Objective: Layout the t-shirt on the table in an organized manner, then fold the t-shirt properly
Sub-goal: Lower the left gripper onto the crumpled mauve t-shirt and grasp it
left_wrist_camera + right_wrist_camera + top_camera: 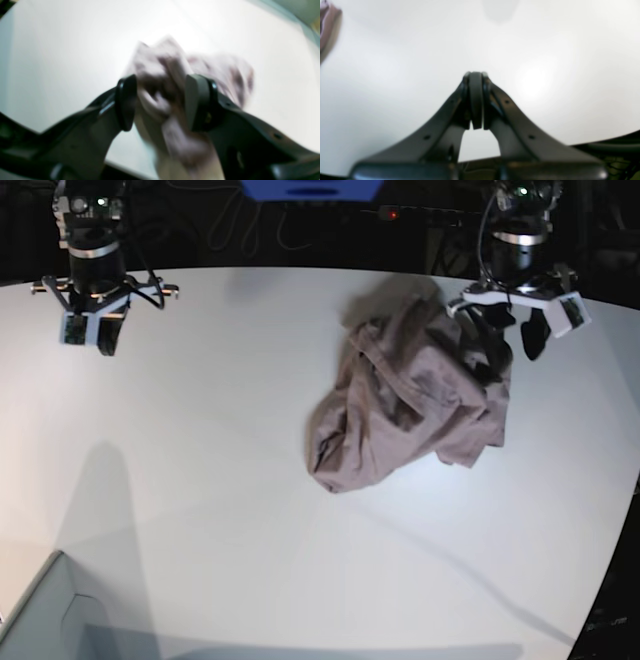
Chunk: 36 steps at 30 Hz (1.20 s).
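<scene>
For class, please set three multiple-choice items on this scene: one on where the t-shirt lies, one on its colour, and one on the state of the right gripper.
1. Where is the t-shirt?
A. Crumpled on the table, near the left gripper
B. Spread flat under the right gripper
C. Hanging off the table's edge

2. What colour is the t-shirt?
A. Navy blue
B. Dusty mauve
C. Bright yellow

3. How does the right gripper stand?
A. Wide open
B. Clamped on cloth
C. Shut, holding nothing

Answers: 1 A, the base view shows it bunched beside that arm; 2 B, the cloth reads pinkish-brown in every view; 3 C, the right wrist view shows the pads together over bare table.
</scene>
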Available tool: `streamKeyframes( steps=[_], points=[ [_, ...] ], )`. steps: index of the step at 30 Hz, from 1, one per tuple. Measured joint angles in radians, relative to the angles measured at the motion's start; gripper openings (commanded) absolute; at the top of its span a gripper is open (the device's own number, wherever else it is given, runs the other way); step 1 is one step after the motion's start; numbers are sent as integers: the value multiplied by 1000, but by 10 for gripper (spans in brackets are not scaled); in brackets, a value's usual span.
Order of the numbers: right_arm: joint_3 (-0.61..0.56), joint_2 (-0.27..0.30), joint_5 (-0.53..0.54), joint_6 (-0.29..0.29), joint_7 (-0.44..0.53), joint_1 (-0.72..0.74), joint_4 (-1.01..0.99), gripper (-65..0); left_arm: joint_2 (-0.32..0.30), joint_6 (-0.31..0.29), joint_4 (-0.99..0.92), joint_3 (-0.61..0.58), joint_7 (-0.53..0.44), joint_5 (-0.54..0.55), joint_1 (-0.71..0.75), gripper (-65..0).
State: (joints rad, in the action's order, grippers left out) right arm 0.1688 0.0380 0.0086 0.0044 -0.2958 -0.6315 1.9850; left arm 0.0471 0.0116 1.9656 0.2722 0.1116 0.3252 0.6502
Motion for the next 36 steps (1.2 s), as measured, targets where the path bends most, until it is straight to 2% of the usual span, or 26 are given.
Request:
streamKeyframes(
  steps=[3,8,12,14,19,22,29,30,32,33,35,36],
  points=[
    [0,0,0,0,0,2,0,-648,-1,0,-2,5,-10,6,-49,-343],
    [0,0,0,0,1,14,-4,-528,1,0,-18,-2,18,9,-96,-346],
    [0,0,0,0,0,18,-12,-427,3,-5,-18,-1,160,13,-164,-345],
    [0,0,0,0,0,16,-13,-401,3,-8,-29,0,179,16,-177,-344],
    [0,1,0,0,0,29,-13,-394,6,3,-68,-3,201,13,-205,-345],
    [2,0,0,0,0,32,-13,-394,29,0,-68,2,199,13,-198,-344],
    [3,0,0,0,0,33,-14,-394,23,0,-151,0,202,13,-201,-350],
    [3,0,0,0,0,32,-14,-394,22,-4,-151,-2,202,13,-202,-361],
    [3,0,0,0,0,32,-14,-394,22,-3,-152,-16,198,12,-202,-429],
    [4,0,0,0,0,32,-14,-394,22,-3,-152,-27,198,13,-202,-476],
    [4,0,0,0,0,32,-14,-394,23,-3,-152,-52,199,16,-202,-611],
    [4,0,0,0,0,32,-14,-394,23,-7,-152,-59,200,16,-203,-650]
  ],
)
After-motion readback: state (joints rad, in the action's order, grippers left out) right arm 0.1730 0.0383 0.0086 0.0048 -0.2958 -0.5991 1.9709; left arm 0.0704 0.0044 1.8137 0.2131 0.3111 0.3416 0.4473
